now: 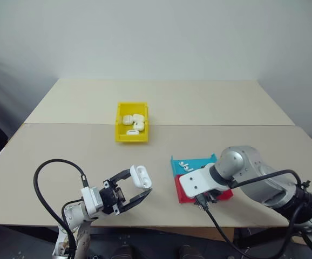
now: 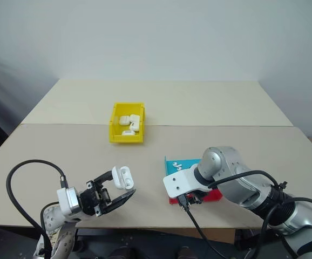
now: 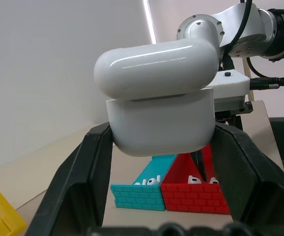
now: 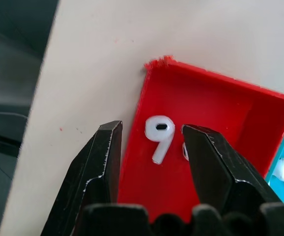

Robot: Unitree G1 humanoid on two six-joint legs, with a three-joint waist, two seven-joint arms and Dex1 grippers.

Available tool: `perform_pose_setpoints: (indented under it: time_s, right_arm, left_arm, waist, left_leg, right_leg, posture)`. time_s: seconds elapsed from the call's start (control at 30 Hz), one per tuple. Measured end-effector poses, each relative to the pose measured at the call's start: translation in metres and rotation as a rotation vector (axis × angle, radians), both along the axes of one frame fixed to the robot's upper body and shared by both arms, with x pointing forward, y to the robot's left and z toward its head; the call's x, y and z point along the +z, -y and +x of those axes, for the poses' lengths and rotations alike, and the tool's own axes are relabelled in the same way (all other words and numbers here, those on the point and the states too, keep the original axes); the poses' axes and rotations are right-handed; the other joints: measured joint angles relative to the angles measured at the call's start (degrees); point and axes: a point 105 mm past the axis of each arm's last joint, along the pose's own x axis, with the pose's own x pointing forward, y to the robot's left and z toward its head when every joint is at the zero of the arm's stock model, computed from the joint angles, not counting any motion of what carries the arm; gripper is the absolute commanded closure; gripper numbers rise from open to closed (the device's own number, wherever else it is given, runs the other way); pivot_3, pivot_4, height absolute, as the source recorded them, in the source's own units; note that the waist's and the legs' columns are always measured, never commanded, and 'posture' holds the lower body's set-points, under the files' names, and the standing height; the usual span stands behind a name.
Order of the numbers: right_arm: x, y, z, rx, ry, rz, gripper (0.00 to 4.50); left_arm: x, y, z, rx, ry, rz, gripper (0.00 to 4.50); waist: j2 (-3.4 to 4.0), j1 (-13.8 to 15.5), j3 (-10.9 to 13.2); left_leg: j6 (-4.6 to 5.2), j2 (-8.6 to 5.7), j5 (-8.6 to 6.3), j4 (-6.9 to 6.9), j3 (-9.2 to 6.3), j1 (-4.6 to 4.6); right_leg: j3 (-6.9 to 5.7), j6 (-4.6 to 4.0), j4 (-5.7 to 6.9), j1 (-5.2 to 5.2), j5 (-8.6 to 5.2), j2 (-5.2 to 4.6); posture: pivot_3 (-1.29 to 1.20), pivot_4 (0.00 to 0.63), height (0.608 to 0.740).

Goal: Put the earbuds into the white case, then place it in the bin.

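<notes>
On the near edge of the worktop, the left end effector pinches the white case between its two black fingers, holding it above the surface. The case lid stands flipped open, and the case body is clamped on both sides by the finger pads, as the left wrist view confirms.

To the right, the right end effector points steeply downward over the red tray. Its fingers are partly spread and straddle one earbud that lies on the red tray floor near the tray's corner. One finger sits at the tray's outer wall; the other sits inside the tray, just beside the earbud. Whether either finger touches the earbud cannot be told. A second earbud is partly hidden behind the inner finger.

The teal tray lies directly against the red tray, on its far side as seen from the head views. It carries further earbuds.

The bin, yellow with upright walls, rests farther back on the worktop, near the seam between the two worktop panels and well apart from both end effectors. It contains several white cases.

A black cable loops from the left arm.
</notes>
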Motion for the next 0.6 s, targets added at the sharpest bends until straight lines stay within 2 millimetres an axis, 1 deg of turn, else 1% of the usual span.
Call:
perform_pose_setpoints:
  time_s: [0.2, 0.6]
  right_arm:
    - [-0.0037, 0.0015, 0.0043, -0.001, -0.001, -0.022, 2.11]
    - [-0.0062, -0.0039, 0.0033, 0.023, -0.021, -0.013, 2.11]
  left_arm:
    - [-0.0012, -0.0006, -0.0009, 0.012, 0.002, 0.003, 1.78]
    - [-0.0021, -0.0001, -0.0008, 0.02, 0.0, 0.007, 1.78]
  waist:
    - [0.0, 0.01, 0.0]
    - [0.0, 0.0, 0.0]
  left_leg:
    - [0.0, 0.0, 0.0, 0.0, 0.0, -0.01]
    - [0.0, 0.0, 0.0, 0.0, 0.0, 0.0]
  right_leg:
    - [0.0, 0.01, -0.01, 0.0, 0.0, -0.01]
    - [0.0, 0.01, 0.04, -0.02, 0.0, 0.0]
  posture:
    - [0.0, 0.15, 0.74]
    - [0.0, 0.15, 0.74]
